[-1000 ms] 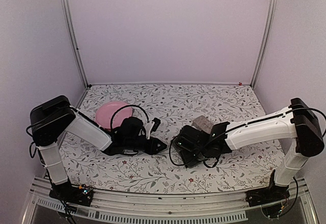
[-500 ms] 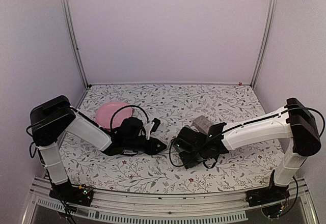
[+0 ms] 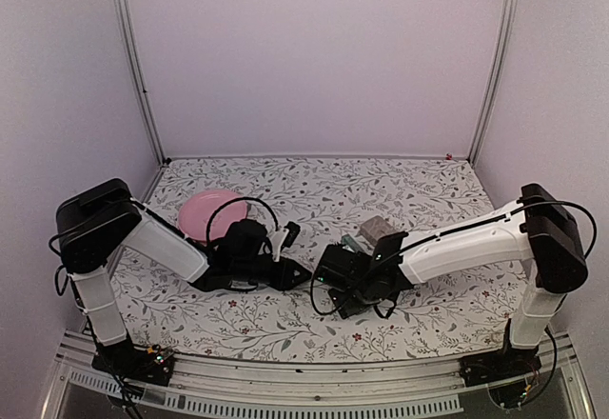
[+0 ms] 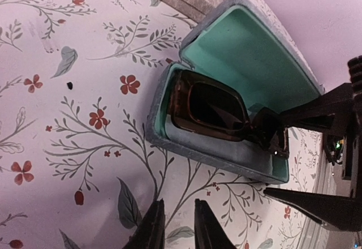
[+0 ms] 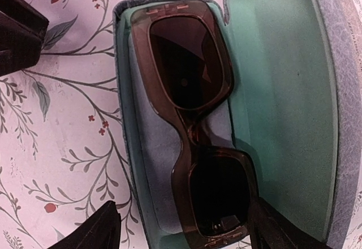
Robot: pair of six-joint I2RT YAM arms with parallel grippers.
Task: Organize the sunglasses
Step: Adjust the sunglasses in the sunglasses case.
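Right pincer (image 3: 325, 265) and left pincer (image 3: 300, 272) meet almost tip to tip at the middle of the worktop (image 3: 285, 329) in the overhead view, with a pink plate (image 3: 207, 211) behind the left arm and a grey-brown case (image 3: 377, 228) just behind the right wrist; what lies between the tips is hidden there. From the left wrist, the sunglasses (image 4: 218, 110), dark-framed with brown lenses, lie in the tray of an open blue-grey case (image 4: 254, 51) with a teal lining, its lid tipped back. The left pincer's fingers (image 4: 151, 226) are close together with only a narrow slit between them, gripping nothing, just short of the case's near wall. The right pincer's jaws stand wide apart at the far end of the case, one tip at the frame and the other well clear. From the right wrist, the glasses fill the tray front-up, with one finger (image 5: 95, 233) out over the worktop and the other at the frame's near end, so nothing is clamped. The step looks like the release, with the glasses seated: I would lift the right pincer straight out so that no tip drags the frame, check that the frame sits below the rim, then steady the tray with the left pincer before swinging the lid down. No brand, label or writing can be read in any view
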